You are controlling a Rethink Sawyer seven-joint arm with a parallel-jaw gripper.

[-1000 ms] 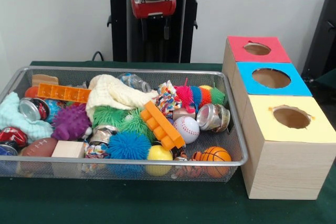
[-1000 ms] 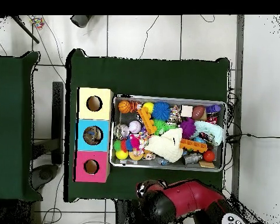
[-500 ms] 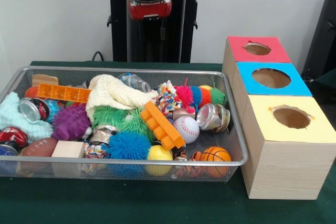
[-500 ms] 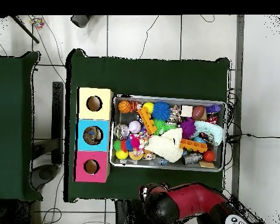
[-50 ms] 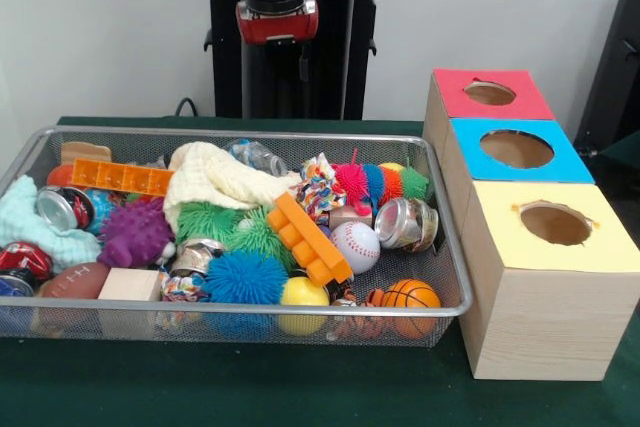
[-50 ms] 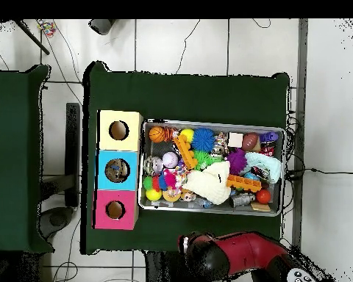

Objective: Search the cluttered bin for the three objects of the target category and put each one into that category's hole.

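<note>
A wire mesh bin (image 5: 440, 209) (image 6: 284, 170) holds a heap of toys. Among them are a baseball (image 5: 356, 245), a small basketball (image 5: 410, 295), a football (image 5: 72, 280), a yellow ball (image 5: 303, 293), a blue spiky ball (image 5: 244, 278), a purple spiky ball (image 5: 134, 234), an orange toothed block (image 5: 308, 238), crushed cans (image 5: 405, 223) and a cream cloth (image 5: 215, 178). Three wooden boxes with holes stand beside the bin, topped red (image 5: 490, 93), blue (image 5: 517, 149) and yellow (image 5: 555, 224). My gripper (image 5: 277, 27) hangs high behind the bin's far rim, well clear of the toys and carrying nothing.
A second orange block (image 5: 122, 177), a teal cloth (image 5: 30, 222), a wooden cube (image 5: 130, 285) and a striped fuzzy caterpillar toy (image 5: 380, 184) also lie in the bin. Green cloth (image 5: 250, 387) covers the table. The red arm (image 6: 238, 255) sits beyond the table edge in the overhead view.
The arm's end has sunk and drifted a little left in the front view. Nothing in the bin has moved.
</note>
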